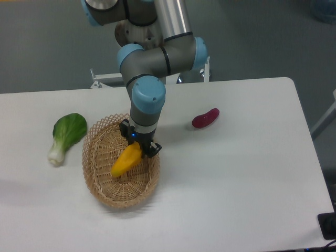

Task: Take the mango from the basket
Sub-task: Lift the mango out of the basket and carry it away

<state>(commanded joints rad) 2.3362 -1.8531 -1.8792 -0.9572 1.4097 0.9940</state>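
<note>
Now, arm: the UR5e is reaching down from the top of the frame, its wrist pointing straight into the basket (100, 157).
Gripper: the gripper (138, 147) is sitting right at the upper end of the mango (127, 159), its dark fingers (153, 149) showing on either side of the fruit.
Grip: the fingers are closing around the mango's top end and appear to be clamping it; the contact itself is partly hiding under the wrist, so I am calling that likely, not certain.
Mango: yellow-orange, lying tilted, its upper end at the gripper and its lower end pointing down-left toward the basket floor. Whether that lower end is touching the weave or hanging just clear, I cannot tell.
Basket: oval wicker, sitting on the white table (236, 178), left of centre, with the mango inside its rim.
Bok choy: the bok choy (66, 135) is lying on the table just beside the basket's left edge, leaves up, white stalk down.
Sweet potato: the sweet potato (205, 118), purple-red, is resting on the table to the right of the arm, well apart from the basket.
</note>
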